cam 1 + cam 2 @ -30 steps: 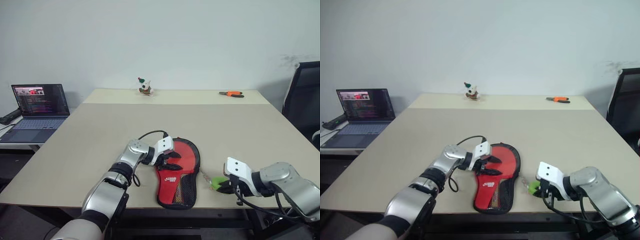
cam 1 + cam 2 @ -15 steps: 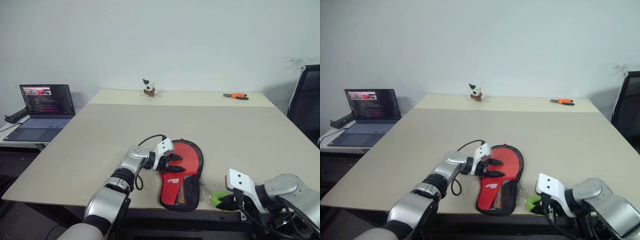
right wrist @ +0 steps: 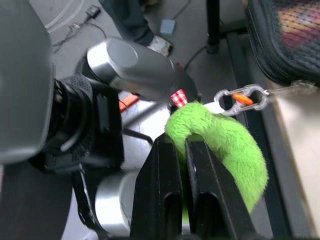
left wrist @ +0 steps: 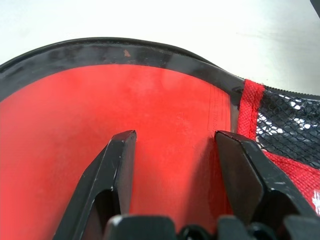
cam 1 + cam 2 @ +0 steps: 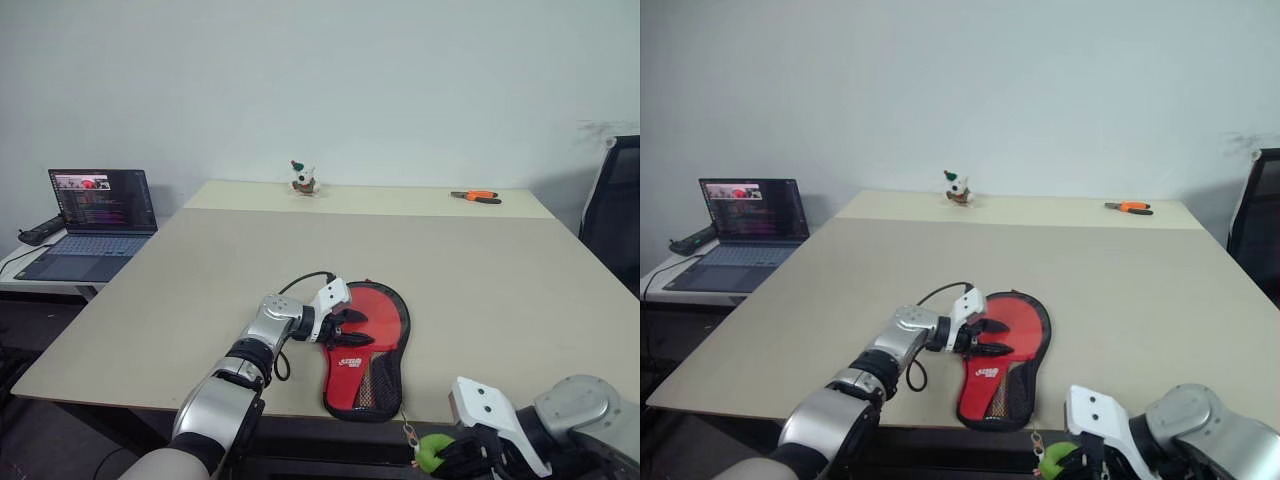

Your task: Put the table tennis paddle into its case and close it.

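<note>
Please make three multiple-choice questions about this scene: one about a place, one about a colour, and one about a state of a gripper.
1. Where do the orange-handled pliers lie on the table?
A. At its far right
B. Beside the laptop
C. On the case

2. What colour is the fuzzy ring tag clipped to the case?
A. Blue
B. Lime green
C. White

3. What is the state of the right gripper?
A. Open above the table
B. Shut on the pliers
C. Shut on the ring tag

Answers:
1 A: they lie near the far right edge.
2 B: the right wrist view shows green fuzz.
3 C: its fingers pinch the tag beyond the table's near edge.
</note>
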Robot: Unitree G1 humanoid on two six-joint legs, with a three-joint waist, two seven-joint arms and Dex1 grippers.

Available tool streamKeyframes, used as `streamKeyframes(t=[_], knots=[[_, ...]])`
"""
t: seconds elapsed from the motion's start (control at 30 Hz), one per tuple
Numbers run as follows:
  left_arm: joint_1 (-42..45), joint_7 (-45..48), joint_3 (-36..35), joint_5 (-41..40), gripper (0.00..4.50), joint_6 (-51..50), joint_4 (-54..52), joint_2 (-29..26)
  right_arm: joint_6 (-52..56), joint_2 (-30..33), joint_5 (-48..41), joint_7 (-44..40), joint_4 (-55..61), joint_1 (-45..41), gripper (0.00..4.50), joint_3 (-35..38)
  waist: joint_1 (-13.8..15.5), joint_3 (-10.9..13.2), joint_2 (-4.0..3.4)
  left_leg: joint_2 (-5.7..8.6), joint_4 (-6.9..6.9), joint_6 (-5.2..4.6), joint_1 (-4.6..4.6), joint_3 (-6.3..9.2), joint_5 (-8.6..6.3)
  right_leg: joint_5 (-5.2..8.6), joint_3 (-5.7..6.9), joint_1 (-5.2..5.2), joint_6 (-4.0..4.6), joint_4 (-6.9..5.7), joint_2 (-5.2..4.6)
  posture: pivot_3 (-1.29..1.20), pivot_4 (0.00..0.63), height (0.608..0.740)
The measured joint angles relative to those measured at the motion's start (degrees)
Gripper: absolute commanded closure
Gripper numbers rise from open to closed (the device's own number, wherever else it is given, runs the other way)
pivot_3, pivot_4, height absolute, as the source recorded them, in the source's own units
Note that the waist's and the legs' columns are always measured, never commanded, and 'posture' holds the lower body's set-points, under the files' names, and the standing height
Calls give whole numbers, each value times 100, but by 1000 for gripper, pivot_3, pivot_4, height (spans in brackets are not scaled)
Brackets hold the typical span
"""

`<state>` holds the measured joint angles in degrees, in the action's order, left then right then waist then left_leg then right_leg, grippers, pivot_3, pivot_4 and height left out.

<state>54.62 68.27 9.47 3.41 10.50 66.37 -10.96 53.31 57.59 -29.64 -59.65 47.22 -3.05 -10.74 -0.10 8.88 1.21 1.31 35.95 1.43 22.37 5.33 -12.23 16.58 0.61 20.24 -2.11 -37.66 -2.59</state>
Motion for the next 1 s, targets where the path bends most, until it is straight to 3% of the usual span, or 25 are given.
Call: streamKeyframes(t=[0.23, 0.33, 0.53, 0.7, 0.83, 1.0], knots=[[35, -14, 1, 27, 1789, -5, 35, 19, 190, -348, -79, 418, 10, -318, 4453, -314, 0, 1, 1, 1, -1, 1, 0, 8, 0, 1, 5, -1, 0, 1, -5, 0, 150, 740], [55, -19, 1, 32, 1789, -5, 66, 26, 294, -475, -96, 612, 3, -513, 3778, -378, 0, 1, 0, 3, 0, 1, 1, 9, -1, 1, 6, -1, 0, 1, -7, 0, 150, 740], [46, -36, -1, 27, 1789, 21, 64, 30, 399, -417, -327, 588, -269, -986, 1726, -182, -1, 2, 1, 3, -2, 1, 2, 17, -1, 2, 6, 0, 1, 5, -10, 0, 150, 740], [-40, -87, -85, -14, 1789, 31, -7, -1, 356, -455, -535, 488, -1045, -1611, 1726, 201, -3, 4, 0, 4, -2, 1, 1, 17, -1, 1, 5, -1, 1, 5, -12, 0, 150, 740], [-294, -87, -227, -188, 1789, 39, -365, -102, -300, -839, -145, 621, -2281, -2279, 1726, 386, -33, 16, -2, 2, -11, 1, 4, 18, 0, 3, 2, 6, 4, 4, -13, 0, 150, 740], [-1023, 63, -451, -594, 1789, -333, -1678, -569, -1302, -1489, 236, 644, -3818, -2600, 1726, 441, -95, 37, -5, 8, -21, 0, 79, 0, 1, -9, -5, 109, 40, -40, -2, 0, 150, 740]])
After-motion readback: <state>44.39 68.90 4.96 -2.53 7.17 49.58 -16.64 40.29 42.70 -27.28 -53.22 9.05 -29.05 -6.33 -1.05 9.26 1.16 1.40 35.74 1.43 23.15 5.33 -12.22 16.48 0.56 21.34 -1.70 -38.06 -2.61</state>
